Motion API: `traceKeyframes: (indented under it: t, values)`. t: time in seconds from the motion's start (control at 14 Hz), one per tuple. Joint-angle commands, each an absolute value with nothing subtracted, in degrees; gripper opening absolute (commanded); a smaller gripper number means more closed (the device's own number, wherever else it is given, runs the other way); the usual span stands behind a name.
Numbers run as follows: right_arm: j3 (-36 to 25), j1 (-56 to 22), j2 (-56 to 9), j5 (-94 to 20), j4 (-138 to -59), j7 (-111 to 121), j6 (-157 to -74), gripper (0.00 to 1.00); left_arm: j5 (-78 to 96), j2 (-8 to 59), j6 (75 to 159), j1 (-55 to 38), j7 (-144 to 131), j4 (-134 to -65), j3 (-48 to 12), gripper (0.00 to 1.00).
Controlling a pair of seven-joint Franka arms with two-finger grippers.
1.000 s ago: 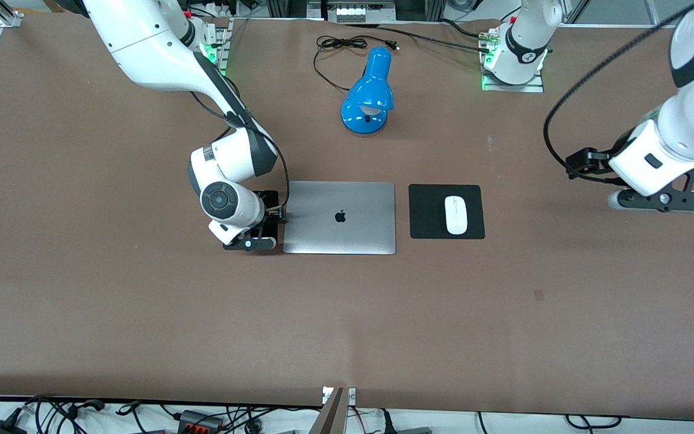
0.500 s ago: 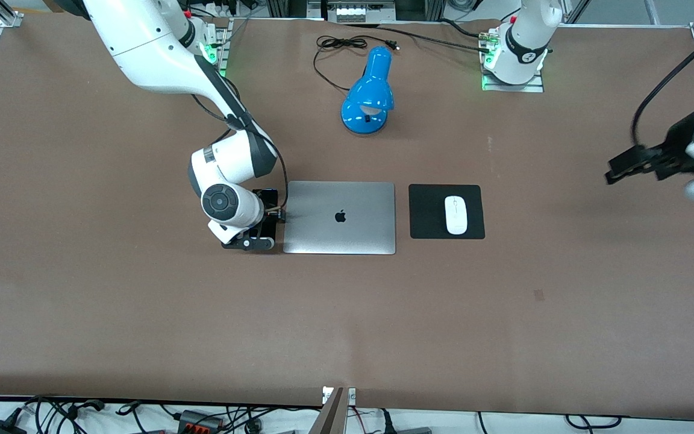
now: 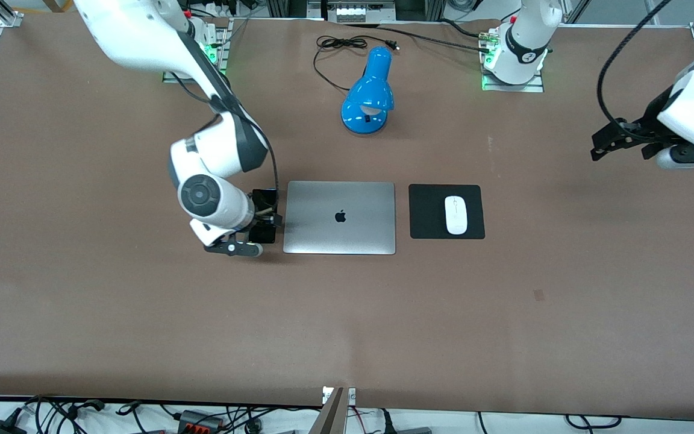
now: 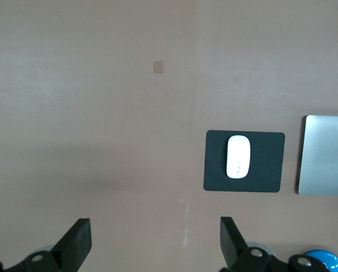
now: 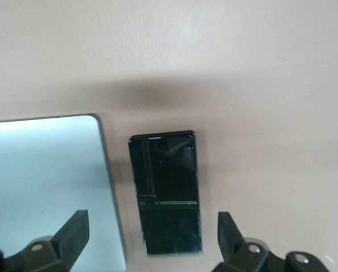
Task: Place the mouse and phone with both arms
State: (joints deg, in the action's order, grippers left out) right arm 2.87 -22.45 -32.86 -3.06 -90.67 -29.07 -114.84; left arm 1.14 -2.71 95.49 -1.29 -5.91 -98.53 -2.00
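My right claw [image 3: 261, 224] hangs just above the phone [image 5: 166, 190], its fingers [image 5: 72, 231] spread wide on either side and gripping nothing, so I judge the phone already set down. It lies flat on the surface [image 3: 142, 313], just beside the laptop [image 3: 340, 217] at the right arm's end, long edge parallel to the laptop's edge, apart by a thin gap. It is a slim black slab, glossy enough to throw reflections; the laptop is matte silver with rounded corners. My left claw [image 4: 154, 242] is released too, waiting high over bare surface at the left arm's end. The mouse [image 3: 456, 214], a smooth white oval, rests on the square black mat [image 3: 425, 211] beside the laptop, apparently placed.
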Motion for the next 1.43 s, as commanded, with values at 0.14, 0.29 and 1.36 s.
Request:
traceKeyframes:
  t: [0.14,0.29,1.36]
  values:
    - [0.6,-20.3,-31.7,-0.5,-73.8,-29.0,-98.5,1.0,0.0,-3.9,95.4,-0.5,-4.7,-99.2,-2.8,1.0]
    - [0.6,-17.1,-29.6,-0.4,-72.1,-23.8,-97.9,1.0,0.0,-3.9,95.3,-0.5,-4.1,-99.2,-2.7,1.0]
    - [0.4,3.0,-14.7,-0.3,-74.4,2.7,-91.8,1.0,0.1,-3.3,93.5,-0.4,-4.5,-98.7,-2.4,1.0]
